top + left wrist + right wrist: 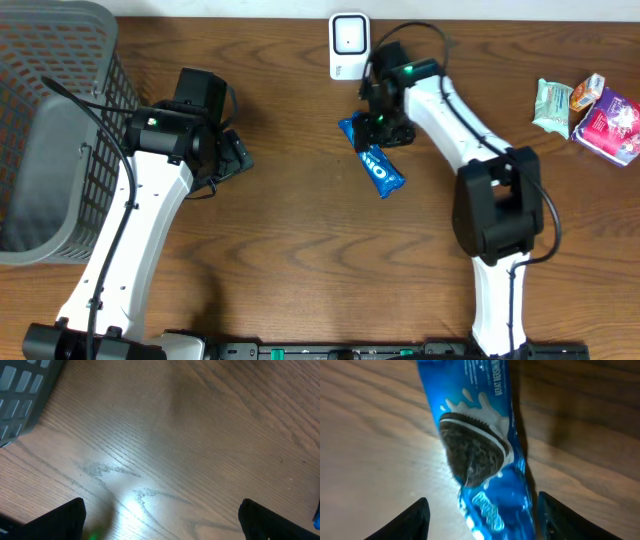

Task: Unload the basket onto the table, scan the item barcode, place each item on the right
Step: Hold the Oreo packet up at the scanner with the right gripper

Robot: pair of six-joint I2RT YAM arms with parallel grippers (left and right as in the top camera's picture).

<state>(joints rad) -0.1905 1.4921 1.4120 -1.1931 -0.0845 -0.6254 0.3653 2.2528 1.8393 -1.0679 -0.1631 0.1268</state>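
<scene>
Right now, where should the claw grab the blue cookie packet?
Pinch the long blue plastic cookie packet across its narrow width, from straight above: it lies on the wooden table, and the right claw straddles its far end.

Overhead straight down, wrist views near table [200, 435], right wrist and overhead share cookie pack [485, 460]

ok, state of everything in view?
Right tool: open, straddling the pack.
Oreo pack: lying on table, cookie side up, between those jaws, not clamped.
Left tool: open wide, empty, over bare wood.
Scanner: upright at far edge, nothing at it.
Basket: upright, far left, no items seen inside.
Green pack, pink pack: lying far right, clear of both tools.
</scene>
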